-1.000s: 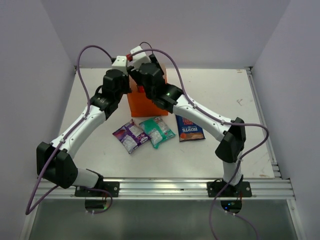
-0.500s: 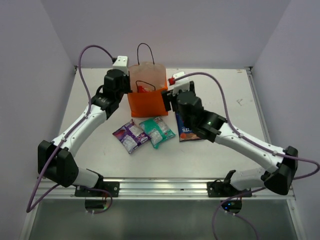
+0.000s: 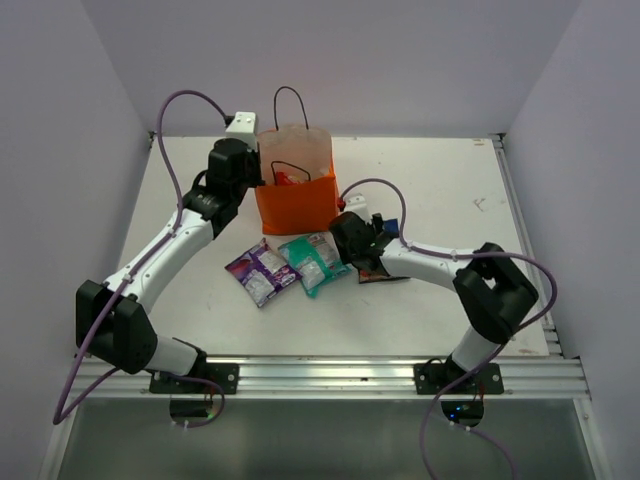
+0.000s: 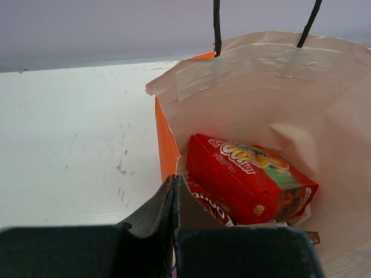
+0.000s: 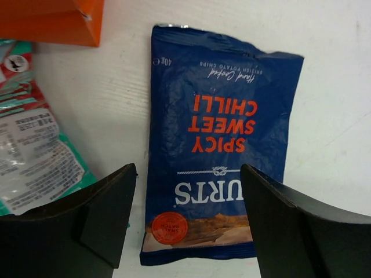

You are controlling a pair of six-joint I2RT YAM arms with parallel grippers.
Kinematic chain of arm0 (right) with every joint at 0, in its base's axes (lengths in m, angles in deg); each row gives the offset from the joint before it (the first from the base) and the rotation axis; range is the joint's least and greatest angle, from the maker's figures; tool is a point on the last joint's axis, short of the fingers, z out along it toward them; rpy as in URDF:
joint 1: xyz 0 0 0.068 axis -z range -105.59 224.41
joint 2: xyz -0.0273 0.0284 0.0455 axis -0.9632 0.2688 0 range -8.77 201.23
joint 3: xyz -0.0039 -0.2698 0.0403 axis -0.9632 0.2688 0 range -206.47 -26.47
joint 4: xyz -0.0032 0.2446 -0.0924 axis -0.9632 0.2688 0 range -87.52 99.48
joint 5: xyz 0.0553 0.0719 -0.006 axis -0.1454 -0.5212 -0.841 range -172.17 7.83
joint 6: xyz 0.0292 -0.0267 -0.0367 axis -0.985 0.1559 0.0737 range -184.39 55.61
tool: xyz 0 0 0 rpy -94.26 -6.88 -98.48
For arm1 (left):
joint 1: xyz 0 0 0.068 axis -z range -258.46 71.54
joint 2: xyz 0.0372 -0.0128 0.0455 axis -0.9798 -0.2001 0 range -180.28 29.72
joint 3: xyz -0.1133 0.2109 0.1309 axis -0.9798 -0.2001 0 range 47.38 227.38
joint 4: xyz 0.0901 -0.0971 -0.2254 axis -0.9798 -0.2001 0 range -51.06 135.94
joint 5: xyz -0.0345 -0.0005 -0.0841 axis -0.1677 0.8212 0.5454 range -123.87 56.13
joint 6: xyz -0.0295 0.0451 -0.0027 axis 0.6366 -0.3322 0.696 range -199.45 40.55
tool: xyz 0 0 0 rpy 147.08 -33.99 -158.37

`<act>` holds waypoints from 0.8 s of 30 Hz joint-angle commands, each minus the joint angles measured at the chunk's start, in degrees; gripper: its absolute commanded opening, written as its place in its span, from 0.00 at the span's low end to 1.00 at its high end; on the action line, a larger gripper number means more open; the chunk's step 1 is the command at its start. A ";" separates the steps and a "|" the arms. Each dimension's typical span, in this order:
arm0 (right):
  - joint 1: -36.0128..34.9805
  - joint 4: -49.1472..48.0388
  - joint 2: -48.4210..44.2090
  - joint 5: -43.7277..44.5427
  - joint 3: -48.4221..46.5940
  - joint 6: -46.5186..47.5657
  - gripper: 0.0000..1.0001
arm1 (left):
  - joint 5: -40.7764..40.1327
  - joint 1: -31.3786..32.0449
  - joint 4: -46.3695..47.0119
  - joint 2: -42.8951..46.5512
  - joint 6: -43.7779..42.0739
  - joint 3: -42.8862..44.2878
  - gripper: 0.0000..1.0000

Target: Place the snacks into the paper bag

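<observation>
The orange paper bag (image 3: 295, 195) stands upright at the table's middle back. Inside it lie a red candy bag (image 4: 249, 179) and, partly under that, the red-orange Doritos bag (image 4: 213, 204). My left gripper (image 4: 174, 184) is shut on the paper bag's near-left edge (image 4: 167, 147). My right gripper (image 5: 188, 174) hangs open just above the dark blue bag (image 5: 223, 133), which lies flat on the table to the right of the paper bag, left finger just past the blue bag's left edge, right finger over it. In the top view the right gripper (image 3: 365, 255) hides most of the dark blue bag (image 3: 383, 274). The small purple pack (image 3: 260, 272) and small teal pack (image 3: 313, 262) lie side by side in front of the paper bag.
The teal pack's edge (image 5: 35, 150) lies close to my right gripper's left finger. A corner of the paper bag (image 5: 58, 20) shows at the top left of the right wrist view. A metal rail (image 3: 330, 375) runs along the table's near edge.
My right arm has swung from over the paper bag's mouth down and right to the dark blue bag, jaws opening wider. A red packet now lies in the bag. The left arm stayed still.
</observation>
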 commanded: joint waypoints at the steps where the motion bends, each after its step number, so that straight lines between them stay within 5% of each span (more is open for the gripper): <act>1: 1.72 -1.98 3.32 -2.88 -1.48 -5.22 0.76 | 0.21 0.22 1.05 -0.22 -0.88 -1.05 0.00; 8: 3.57 -1.45 7.90 -5.09 -1.66 -6.98 0.68 | -0.40 0.22 1.05 0.13 -1.14 -1.31 0.00; 12: 4.18 -0.49 7.90 -5.09 -1.22 -7.51 0.32 | -0.23 0.22 1.14 0.22 -1.14 -1.40 0.00; 13: 4.18 -0.40 7.46 -5.09 -1.13 -7.60 0.12 | -0.31 0.22 1.13 0.22 -1.05 -1.40 0.00; 15: 4.18 0.48 6.67 -4.13 -0.95 -7.51 0.02 | -0.23 0.22 1.13 0.22 -1.05 -1.40 0.00; 24: 4.18 8.73 -7.21 3.34 -9.11 -1.72 0.00 | 0.30 0.22 1.05 0.39 -1.05 -1.31 0.00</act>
